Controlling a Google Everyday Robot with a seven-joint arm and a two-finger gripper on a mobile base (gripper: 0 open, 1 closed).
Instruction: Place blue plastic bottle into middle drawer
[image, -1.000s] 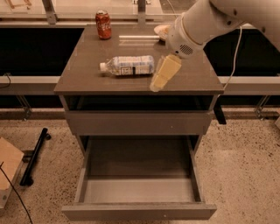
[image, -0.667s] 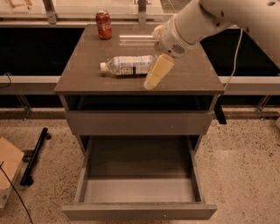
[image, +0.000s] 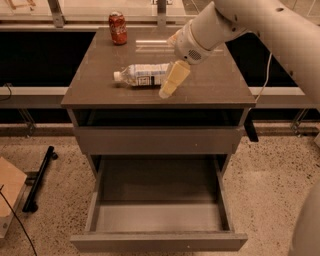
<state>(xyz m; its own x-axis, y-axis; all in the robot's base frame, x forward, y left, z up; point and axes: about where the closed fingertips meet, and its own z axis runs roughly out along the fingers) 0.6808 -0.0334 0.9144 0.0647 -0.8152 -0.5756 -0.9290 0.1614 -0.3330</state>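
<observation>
The tool (image: 170, 85) hangs over the middle of the bench (image: 220, 85), a little nearer the front edge than the back, with its pale cream tip angled down and toward the front left corner. Whether it is open or closed cannot be told from this view, and nothing can be seen held in it. It overlaps the base end of the blue plastic bottle (image: 144, 74); actual contact cannot be made out. The white arm (image: 240, 20) reaches in to it from above the right back corner.

The blue plastic bottle lies on its side on the bench top, left of centre. Its long axis runs nearly parallel to the front edge, tipped slightly so that the cap end sits a touch closer to the front. The white cap points toward the left edge, and the base points toward the right edge and is hidden behind the tool. The body is clear plastic, wrapped around its middle with a blue-and-white label carrying a dark printed patch.

A red soda can (image: 118, 28) stands upright near the back edge toward the left corner, well apart from the bottle.

Below the bench top, the upper drawer front (image: 157, 140) is closed. Beneath it the middle drawer (image: 160, 242) is pulled fully out, showing its pale grey floor.
</observation>
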